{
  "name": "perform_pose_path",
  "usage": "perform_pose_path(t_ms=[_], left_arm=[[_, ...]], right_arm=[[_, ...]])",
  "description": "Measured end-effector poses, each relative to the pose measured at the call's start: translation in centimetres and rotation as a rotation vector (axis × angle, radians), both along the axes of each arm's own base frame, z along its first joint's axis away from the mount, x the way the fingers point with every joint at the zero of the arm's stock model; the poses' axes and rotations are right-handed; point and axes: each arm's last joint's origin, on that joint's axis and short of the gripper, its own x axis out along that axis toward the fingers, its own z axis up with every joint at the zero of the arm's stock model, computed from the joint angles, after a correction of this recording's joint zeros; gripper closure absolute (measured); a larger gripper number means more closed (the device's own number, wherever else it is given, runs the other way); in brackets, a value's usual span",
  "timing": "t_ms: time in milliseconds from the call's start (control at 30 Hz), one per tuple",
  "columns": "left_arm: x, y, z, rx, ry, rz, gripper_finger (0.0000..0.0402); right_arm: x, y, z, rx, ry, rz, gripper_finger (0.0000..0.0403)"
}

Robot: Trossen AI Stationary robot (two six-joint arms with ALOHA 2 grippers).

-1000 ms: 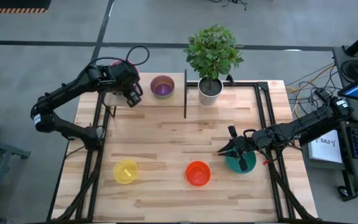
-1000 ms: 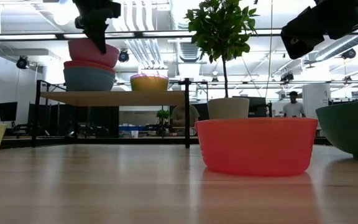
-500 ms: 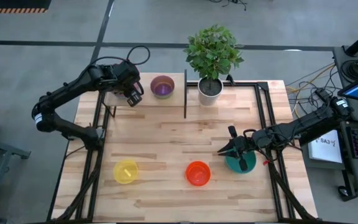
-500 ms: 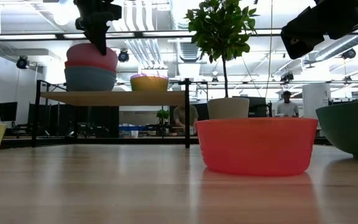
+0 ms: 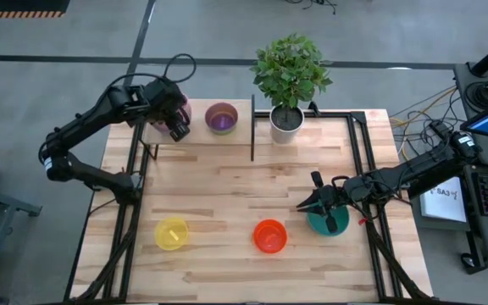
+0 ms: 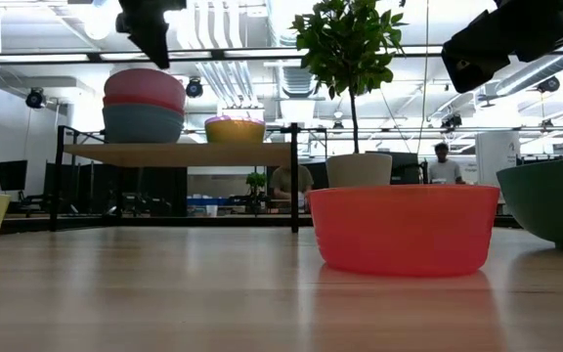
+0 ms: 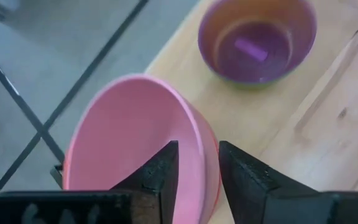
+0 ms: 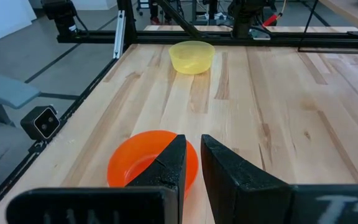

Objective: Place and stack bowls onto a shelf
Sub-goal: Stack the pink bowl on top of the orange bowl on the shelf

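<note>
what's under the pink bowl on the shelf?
The pink bowl tops a stack: a red rim, then a blue bowl on the shelf. Anything nested deeper is hidden.

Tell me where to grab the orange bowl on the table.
Grip the orange bowl by its rim, coming straight down from above. It sits upright and open on the table with thin walls, so one finger can go inside and one outside. The right end effector hovers closest.
</note>
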Motion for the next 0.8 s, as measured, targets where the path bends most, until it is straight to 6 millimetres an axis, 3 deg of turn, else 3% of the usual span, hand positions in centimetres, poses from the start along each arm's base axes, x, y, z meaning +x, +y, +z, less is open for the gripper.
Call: perform_pose_path(t_ms=[267,600,800], left_arm=[[0.2,0.1,0.8,0.089,-0.129,-0.023,0.0314],[-0.2,0.1,-3.1,0.203,-0.221,0.022,0.0395],[-1.7,-0.7,-4.9,0.212,-0.292,0.049,0.0398]], right_arm=[[0.0,0.0,0.0,-0.010,-0.003,0.004,0.0365],[0.0,0.0,0.0,-0.008,-0.003,0.003,0.0365],[0.0,0.0,0.0,-0.007,-0.002,0.002,0.0365]])
